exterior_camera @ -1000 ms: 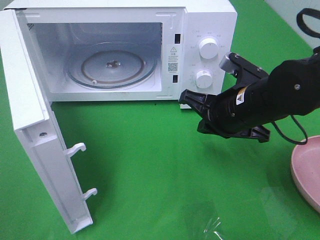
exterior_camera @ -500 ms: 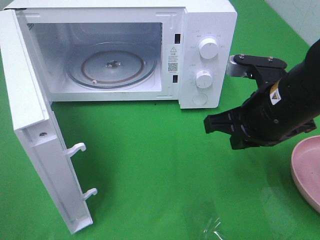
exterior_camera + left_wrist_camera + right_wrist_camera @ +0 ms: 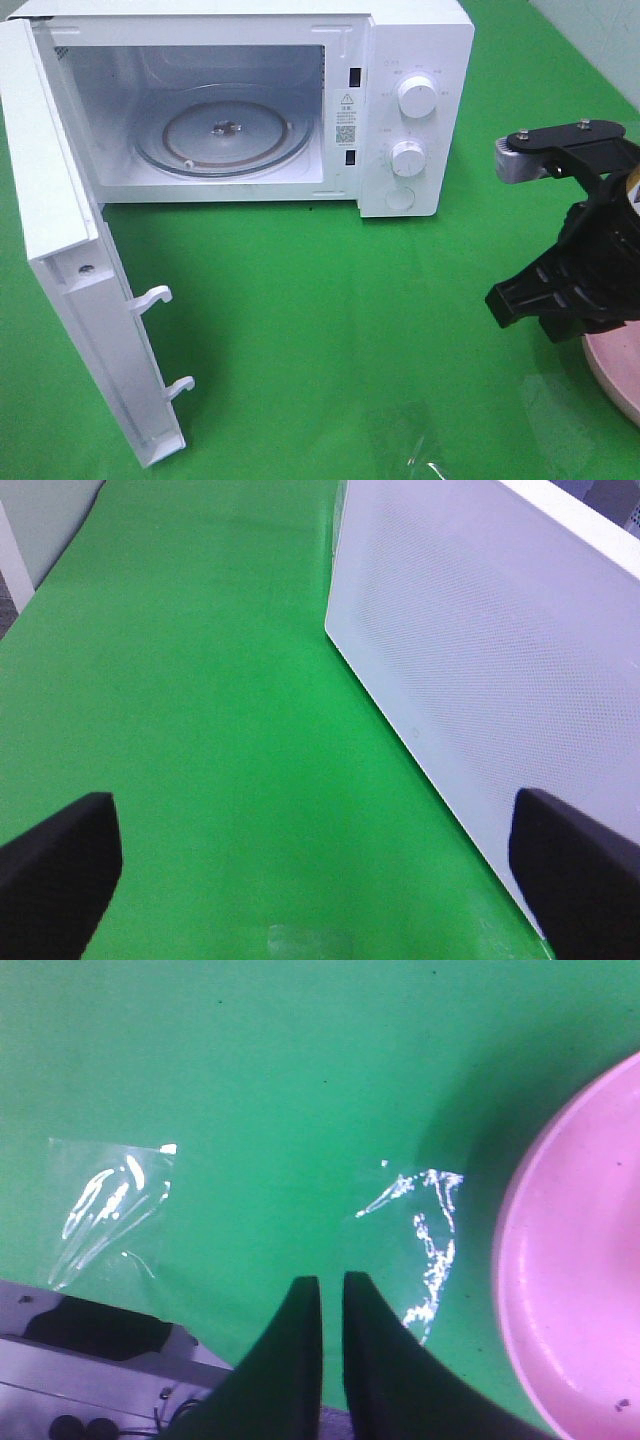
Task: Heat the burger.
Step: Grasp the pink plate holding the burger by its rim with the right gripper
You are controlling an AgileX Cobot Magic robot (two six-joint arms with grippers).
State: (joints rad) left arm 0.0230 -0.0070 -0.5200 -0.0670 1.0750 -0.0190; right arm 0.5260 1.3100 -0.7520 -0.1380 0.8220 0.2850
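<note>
The white microwave (image 3: 400, 60) stands at the back of the table with its door (image 3: 70, 300) swung wide open toward the left. Inside, a round glass turntable (image 3: 222, 130) lies on the cavity floor with nothing on it. Two white dials (image 3: 417, 95) sit one above the other on the control panel to the right of the opening. At the right edge of the exterior view a pink plate (image 3: 615, 375) rests on the table, partly cut off and partly behind the right arm; the part that shows is bare. The burger shows in none of the three views.

The right gripper (image 3: 322, 1285) hangs above the cloth just beside the plate's rim, its black fingers pressed almost together with only a thin slit between them, pinching nothing. The left gripper (image 3: 320, 880) is spread wide, holding nothing, next to a white dotted panel of the microwave.

A bright green cloth (image 3: 320, 330) covers the whole table. Two patches of clear glossy film (image 3: 110, 1205) lie flat on it near the front edge. A pale wall (image 3: 600, 30) shows at the far right corner.
</note>
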